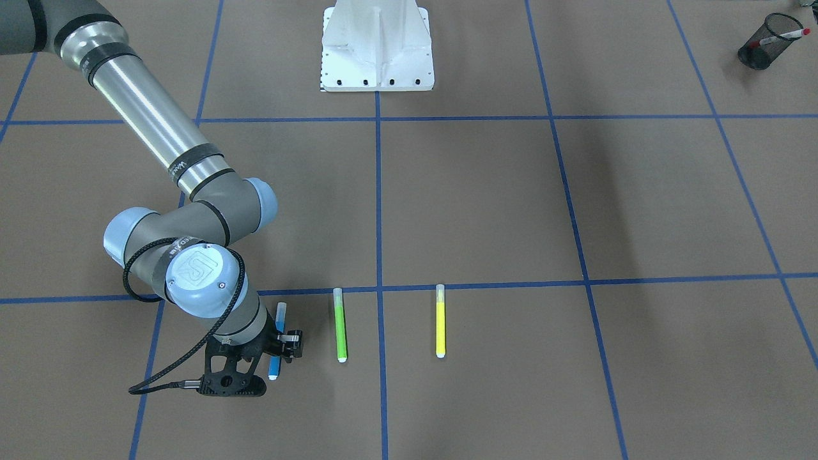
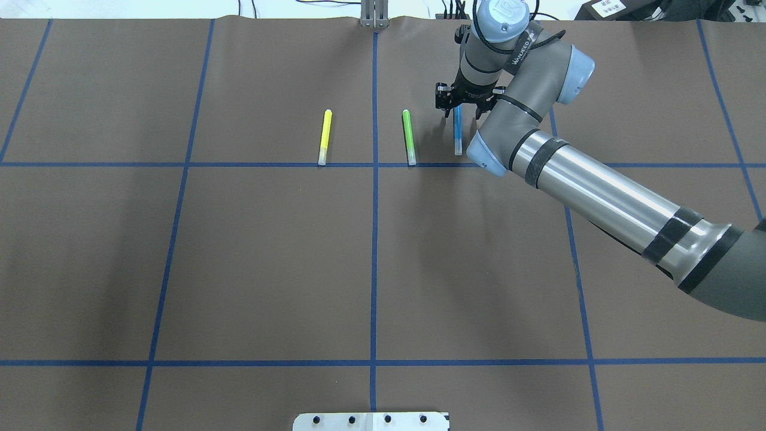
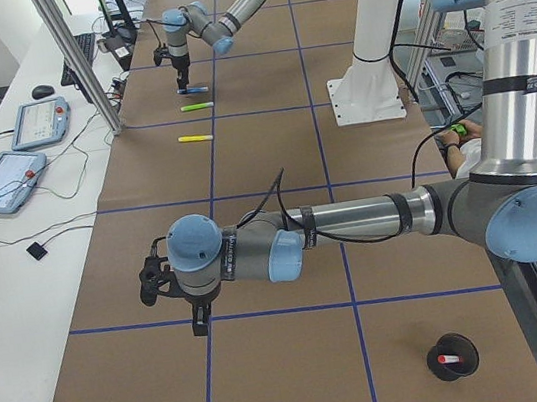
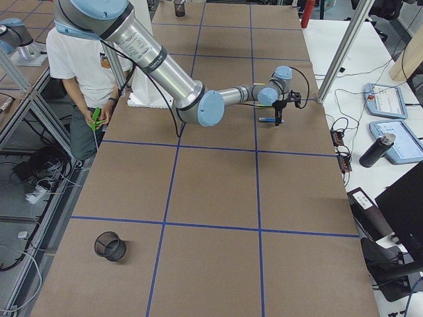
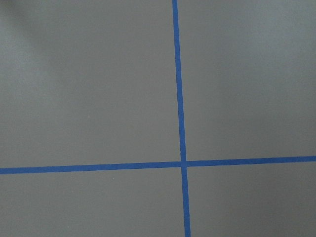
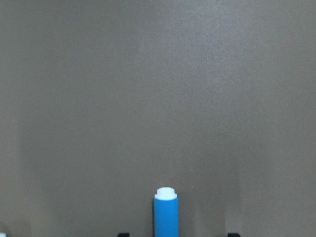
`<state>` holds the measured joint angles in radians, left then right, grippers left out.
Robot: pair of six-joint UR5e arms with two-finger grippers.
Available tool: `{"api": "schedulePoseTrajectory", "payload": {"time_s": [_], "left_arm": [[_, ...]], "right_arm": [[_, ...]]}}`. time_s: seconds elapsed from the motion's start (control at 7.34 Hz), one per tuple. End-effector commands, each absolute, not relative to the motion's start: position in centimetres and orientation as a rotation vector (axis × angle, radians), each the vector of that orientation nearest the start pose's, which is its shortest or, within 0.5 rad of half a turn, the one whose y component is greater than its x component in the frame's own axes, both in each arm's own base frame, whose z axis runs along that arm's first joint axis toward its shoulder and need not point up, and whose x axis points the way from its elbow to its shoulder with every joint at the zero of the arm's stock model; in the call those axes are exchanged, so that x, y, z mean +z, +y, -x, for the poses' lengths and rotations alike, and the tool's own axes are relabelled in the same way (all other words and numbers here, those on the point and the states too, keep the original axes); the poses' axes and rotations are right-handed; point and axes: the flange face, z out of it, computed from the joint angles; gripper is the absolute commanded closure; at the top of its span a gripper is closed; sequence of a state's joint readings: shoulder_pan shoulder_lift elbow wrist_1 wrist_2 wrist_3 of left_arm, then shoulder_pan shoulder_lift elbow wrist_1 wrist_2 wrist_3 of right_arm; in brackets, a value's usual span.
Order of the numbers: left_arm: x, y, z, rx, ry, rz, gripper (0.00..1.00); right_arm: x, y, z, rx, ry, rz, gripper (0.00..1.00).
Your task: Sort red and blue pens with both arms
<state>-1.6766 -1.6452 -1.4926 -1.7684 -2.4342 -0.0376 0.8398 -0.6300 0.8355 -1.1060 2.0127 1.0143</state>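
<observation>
Right pincer (image 2: 459,111) hangs over the blue-barrelled highlighter with pale translucent cap (image 2: 458,133). Jaws are wide, one each side of the barrel, touching neither it nor anything else, so it holds nothing. The highlighter lies flat near the operator-side edge of the brown desk (image 2: 269,269), on the robot's right of centre, at right angles to that edge. The white-barrelled marker with red cap (image 1: 783,36) stands in a black mesh cup (image 1: 763,45) at the robot-side left corner. Left pincer (image 3: 201,320) is high over bare desk near the left end; can't tell if it's parted.

Risks, my read:
- Can't tell where along the barrel the jaws sit. If off the middle, the pen droops on lift.
- One jaw landing first rolls the pen sideways toward the green-barrelled highlighter (image 2: 409,136), parallel and near. The yellow-barrelled highlighter (image 2: 324,136) is well apart.
- Going lower scrapes the desk.

Room: little margin toward the operator-side edge. The desk's middle is wide open back to the robot-side edge. Likely target is the second black mesh cup (image 4: 110,246) at the robot-side right corner — nothing on the desk in between to skirt.
</observation>
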Motion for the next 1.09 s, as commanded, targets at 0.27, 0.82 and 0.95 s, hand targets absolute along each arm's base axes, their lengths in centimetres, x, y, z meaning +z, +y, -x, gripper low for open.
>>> {"api": "schedulePoseTrajectory", "payload": {"time_s": [0.27,0.82,0.95], "left_arm": [[63.5,-52.3,11.3,-0.047,0.857,-0.21,0.01],[63.5,-52.1,11.3,-0.049,0.859,-0.208,0.01],[63.1,-52.3,11.3,-0.05,0.863,-0.211,0.01]], "right_arm": [[34.2,-69.9,51.2,0.13,-0.778,-0.089,0.88],[31.1,-71.1,50.0,0.202,-0.813,-0.097,1.0],[31.1,-71.3,46.1,0.235,-0.843,-0.134,1.0]]}}
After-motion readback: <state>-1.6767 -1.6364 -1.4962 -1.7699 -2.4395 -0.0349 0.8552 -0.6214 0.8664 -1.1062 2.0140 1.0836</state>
